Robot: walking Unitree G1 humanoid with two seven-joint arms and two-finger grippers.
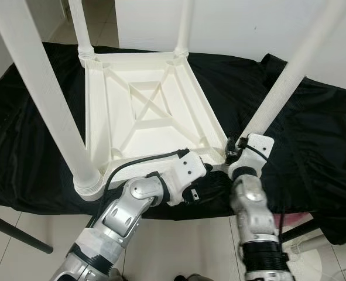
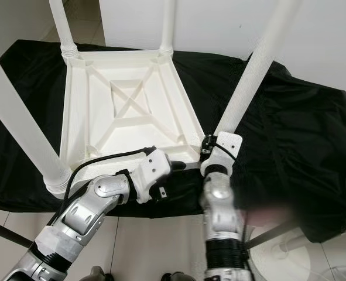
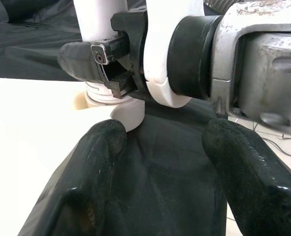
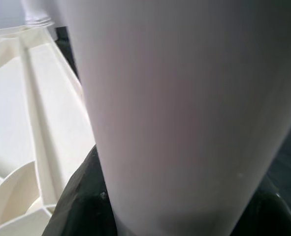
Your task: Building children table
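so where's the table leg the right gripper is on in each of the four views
Left eye view: the leg slants from upper right down to the tabletop's near right corner.
Right eye view: the same slanting leg, right of centre.
Left wrist view: its base, top centre, with the right gripper clamped on it.
Right wrist view: the wide white column.
Shared landmark: the black cloth.

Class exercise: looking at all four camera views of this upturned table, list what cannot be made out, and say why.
- Whether the near right leg is fully seated: the socket hides the leg's end.
- Leg tops: cut off by the head views' upper edge.
- Right wrist view: that leg blocks the right gripper's fingers.
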